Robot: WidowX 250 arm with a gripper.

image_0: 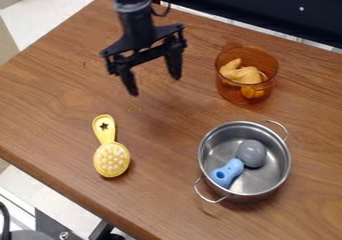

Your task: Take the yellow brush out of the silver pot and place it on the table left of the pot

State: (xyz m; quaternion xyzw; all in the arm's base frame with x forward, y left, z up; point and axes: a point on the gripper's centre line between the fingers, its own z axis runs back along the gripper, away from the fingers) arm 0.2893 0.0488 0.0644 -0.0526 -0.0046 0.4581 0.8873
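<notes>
My gripper hangs over the upper left part of the table, its two fingers spread wide with nothing between them. Below it and to the left lies a yellow brush with pale bristles facing up and a star-shaped hole in its handle. To the gripper's right stands a transparent orange cup holding a yellow-orange object. At the lower right is a metal pot with two wire handles. Inside the pot rests an object with a grey round head and a light blue handle.
The wooden table has its near edge running diagonally across the lower left. A dark panel borders the far side. Beyond the near edge, at the lower left, are metal and black parts of equipment.
</notes>
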